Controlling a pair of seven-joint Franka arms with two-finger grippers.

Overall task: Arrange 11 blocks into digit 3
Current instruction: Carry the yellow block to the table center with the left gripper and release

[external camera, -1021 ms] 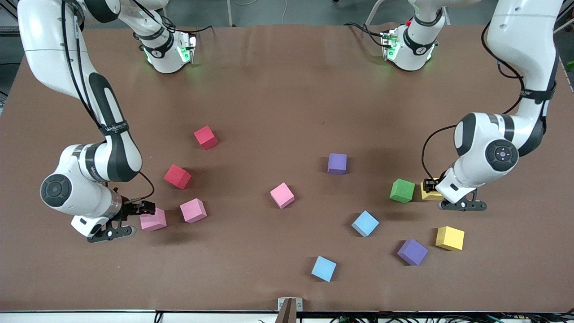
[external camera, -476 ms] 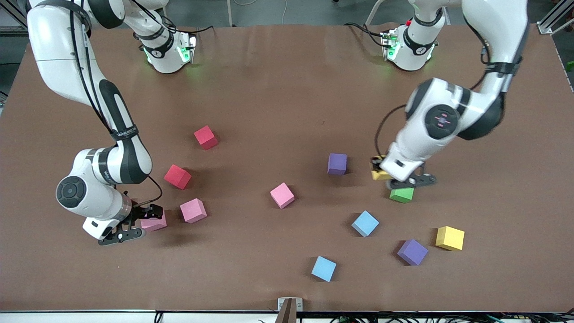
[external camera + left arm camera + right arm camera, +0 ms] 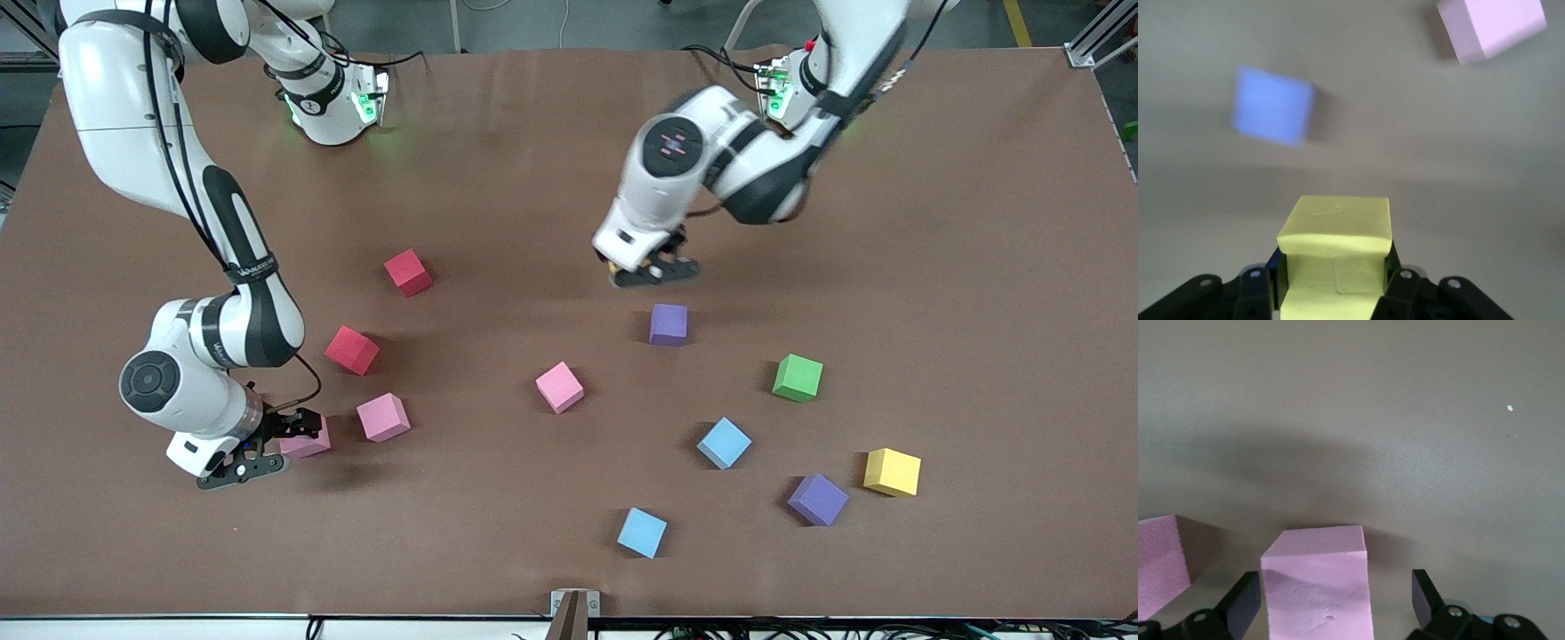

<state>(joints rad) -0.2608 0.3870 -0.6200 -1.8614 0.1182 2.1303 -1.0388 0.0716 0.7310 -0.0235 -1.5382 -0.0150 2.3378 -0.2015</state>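
Note:
My left gripper [image 3: 642, 268] hangs over the table's middle, above the purple block [image 3: 668, 324], and is shut on a yellow block [image 3: 1336, 223]. My right gripper [image 3: 298, 437] is low at the right arm's end, open, with a pink block [image 3: 1317, 587] on the table between its fingers. A second pink block [image 3: 383, 417] lies beside it. A third pink [image 3: 559, 387], two red [image 3: 408, 271] [image 3: 351, 349], green [image 3: 797, 378], two blue [image 3: 724, 442] [image 3: 642, 532] and another purple [image 3: 818, 499] lie scattered singly. No digit 3 shows.
An orange-yellow cube [image 3: 892, 471] lies near the second purple block, toward the left arm's end. The brown table [image 3: 533, 160] is bare between the blocks and the robots' bases. A small metal bracket [image 3: 574, 604] sits at the table's edge nearest the front camera.
The left arm has lifted the yellow block from beside the green block and carried it toward the table's middle, past the purple block. The right gripper edged slightly farther around the pink block.

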